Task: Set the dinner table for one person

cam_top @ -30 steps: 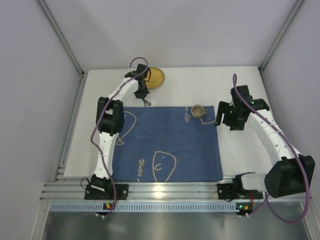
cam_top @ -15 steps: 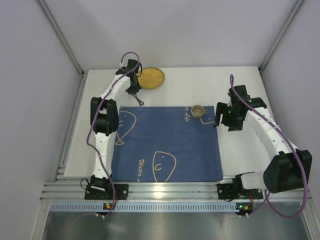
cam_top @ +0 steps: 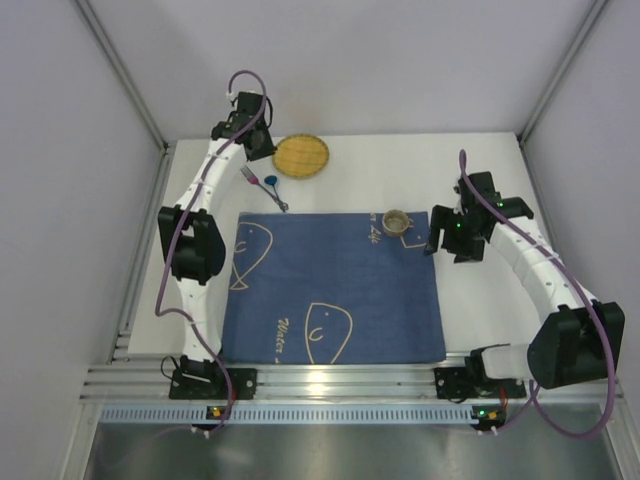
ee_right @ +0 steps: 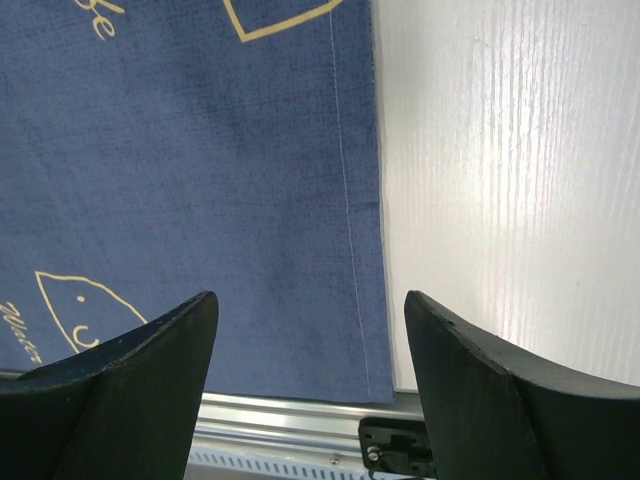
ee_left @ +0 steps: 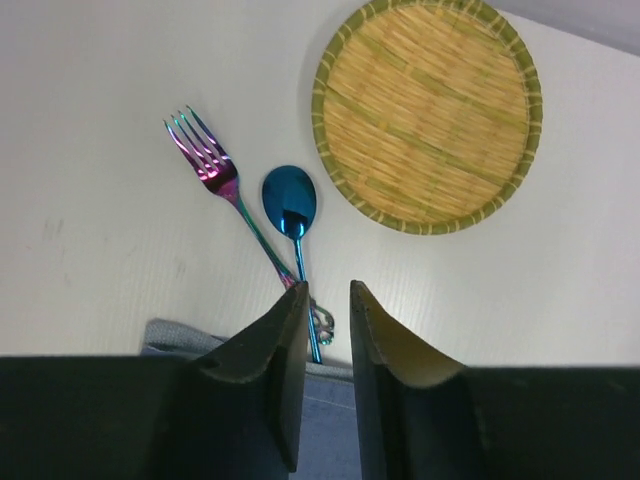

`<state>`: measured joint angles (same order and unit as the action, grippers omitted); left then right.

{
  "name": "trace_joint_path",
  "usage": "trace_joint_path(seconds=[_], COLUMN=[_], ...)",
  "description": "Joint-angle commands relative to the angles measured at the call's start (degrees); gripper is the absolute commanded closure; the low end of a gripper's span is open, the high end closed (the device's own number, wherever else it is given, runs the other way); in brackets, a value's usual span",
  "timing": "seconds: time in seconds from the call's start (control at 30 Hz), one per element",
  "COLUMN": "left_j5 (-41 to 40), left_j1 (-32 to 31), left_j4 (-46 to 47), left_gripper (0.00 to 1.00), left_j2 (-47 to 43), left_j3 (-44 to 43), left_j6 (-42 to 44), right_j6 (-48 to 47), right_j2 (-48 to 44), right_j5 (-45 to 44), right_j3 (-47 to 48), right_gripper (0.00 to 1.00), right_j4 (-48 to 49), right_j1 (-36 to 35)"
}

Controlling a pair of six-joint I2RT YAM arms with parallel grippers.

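Dinner table (cam_top: 420,165) beneath left gripper (ee_left: 327,290), barely parted, empty, and beneath right gripper (ee_right: 308,297), wide apart, empty

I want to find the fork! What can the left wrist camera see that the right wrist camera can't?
Only the left wrist view shows the rainbow-coloured fork, the blue spoon and the round woven bamboo tray. Only the right wrist view shows yellow line drawings and the metal rail. Both show the dark blue placemat and the white dinner table.
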<state>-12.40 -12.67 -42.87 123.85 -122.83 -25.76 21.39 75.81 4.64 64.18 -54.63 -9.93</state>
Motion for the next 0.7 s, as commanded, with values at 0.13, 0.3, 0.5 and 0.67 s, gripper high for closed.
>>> trace_joint_path(seconds=[0.13, 0.3, 0.5, 0.67], left_j5=[5.81, 6.95, 4.68, 1.16], left_j1=[0.27, 0.27, 0.36, 0.36], left_j4=[6.83, 6.14, 4.03, 4.11], left_gripper=[0.55, 0.54, 0.56, 0.59], left_j2=[-0.64, 4.37, 9.38, 10.71], left_j3=[9.88, 5.59, 1.19, 1.18], left_j6=[0.27, 0.62, 1.24, 1.76], right_j6=[0.15, 1.37, 3.75, 4.89], right_j2=[-4.53, -8.13, -9.8, -10.33], right_j5=[1.33, 0.28, -0.07, -1.83], right_j3=[-1.87, -4.24, -6.44, -6.0], right_gripper=[0.24, 0.24, 0.23, 0.23], right_j4=[1.72, 1.02, -0.03, -0.91], right_j1=[1.06, 1.06, 1.06, 1.06])
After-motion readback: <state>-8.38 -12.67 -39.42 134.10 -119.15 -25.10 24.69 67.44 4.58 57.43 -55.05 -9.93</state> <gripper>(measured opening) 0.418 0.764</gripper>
